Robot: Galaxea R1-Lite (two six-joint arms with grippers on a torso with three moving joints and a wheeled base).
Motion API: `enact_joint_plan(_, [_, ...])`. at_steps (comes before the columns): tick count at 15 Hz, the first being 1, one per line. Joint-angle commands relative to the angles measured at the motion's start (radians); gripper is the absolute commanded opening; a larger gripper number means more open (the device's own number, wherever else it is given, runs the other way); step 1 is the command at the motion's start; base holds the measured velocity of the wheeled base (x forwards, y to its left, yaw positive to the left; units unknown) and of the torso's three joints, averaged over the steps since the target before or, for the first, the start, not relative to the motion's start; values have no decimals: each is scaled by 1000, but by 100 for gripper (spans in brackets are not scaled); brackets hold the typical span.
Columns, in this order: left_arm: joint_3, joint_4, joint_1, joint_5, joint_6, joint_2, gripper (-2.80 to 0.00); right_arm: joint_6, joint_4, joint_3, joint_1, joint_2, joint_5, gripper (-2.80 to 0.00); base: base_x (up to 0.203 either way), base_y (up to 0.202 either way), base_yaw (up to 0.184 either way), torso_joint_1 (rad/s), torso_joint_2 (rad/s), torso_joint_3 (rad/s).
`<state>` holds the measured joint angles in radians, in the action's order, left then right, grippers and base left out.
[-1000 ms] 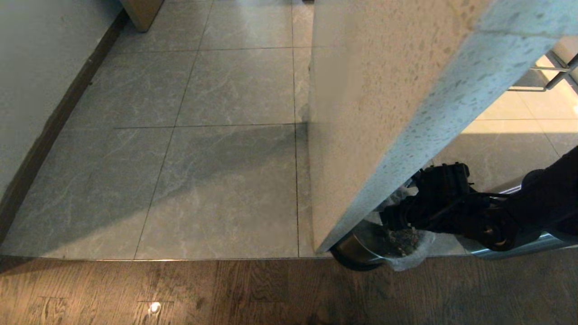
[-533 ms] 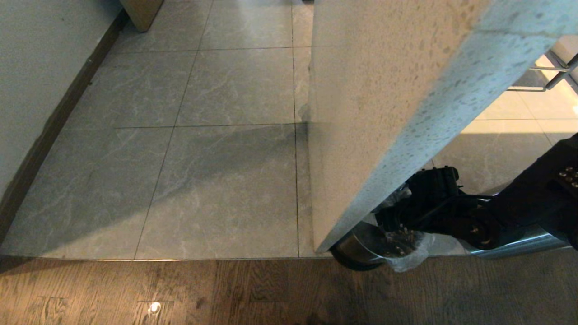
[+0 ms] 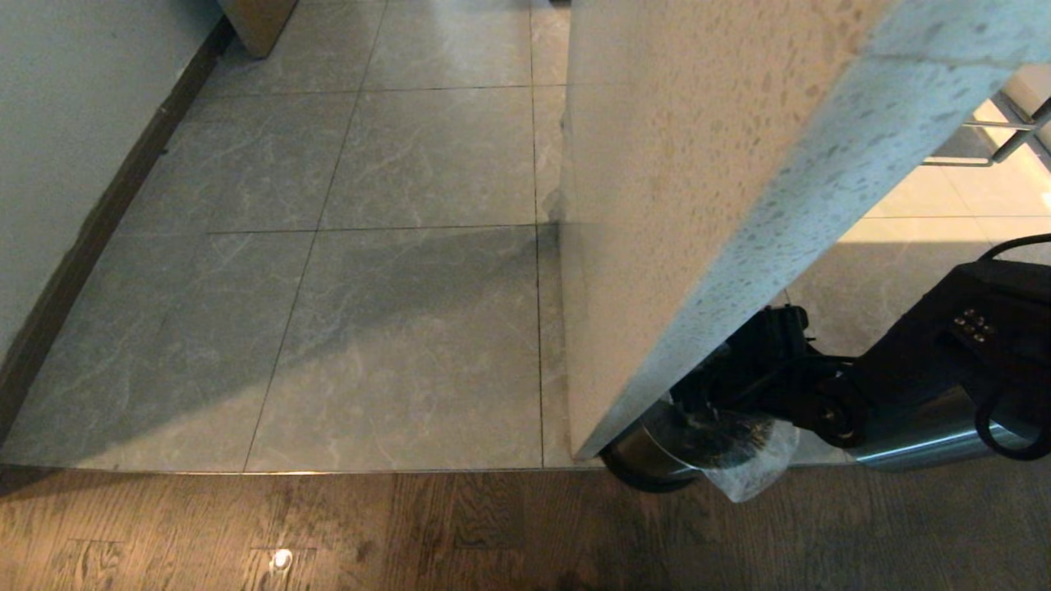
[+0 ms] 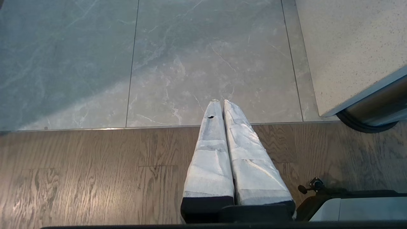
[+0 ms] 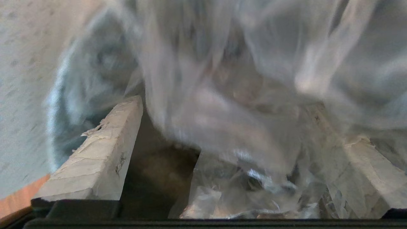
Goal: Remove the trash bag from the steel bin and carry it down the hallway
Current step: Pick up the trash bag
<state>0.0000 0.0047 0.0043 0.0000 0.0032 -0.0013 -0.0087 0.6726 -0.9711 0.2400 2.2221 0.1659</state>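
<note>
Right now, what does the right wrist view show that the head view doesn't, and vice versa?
Right wrist view only: the right gripper open, its taped fingers spread around the crinkly trash bag.

Head view only: the steel bin half hidden behind a speckled stone panel, the grey tiled hallway, the wooden floor.

Both: the clear bag and the stone panel.

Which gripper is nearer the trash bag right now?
Right. The right gripper is open with the trash bag between its fingers, at the steel bin. The left gripper is shut, parked over the floor seam, well clear of the bin.
</note>
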Motion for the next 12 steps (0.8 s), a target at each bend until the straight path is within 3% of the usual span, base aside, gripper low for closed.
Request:
enact_joint_plan(1, [2,0,0,0,0,1,-280,-4,5,-20,1,36,-2,0,0,0,0,0,0,0])
enact_joint_plan(8, [2,0,0,0,0,1,-280,-59,7,-30,1,54,0,0,0,0,0,0,1,4])
enact_joint_plan(9, [2,0,0,0,0,1,-280,-59,8,-31,1,57,-2,-280,0,0,0,0,0,0])
enact_joint_plan(12, [3,0,0,0,0,1,-280,-59,8,-41,4,62,-5,-280,0,0,0,0,0,0])
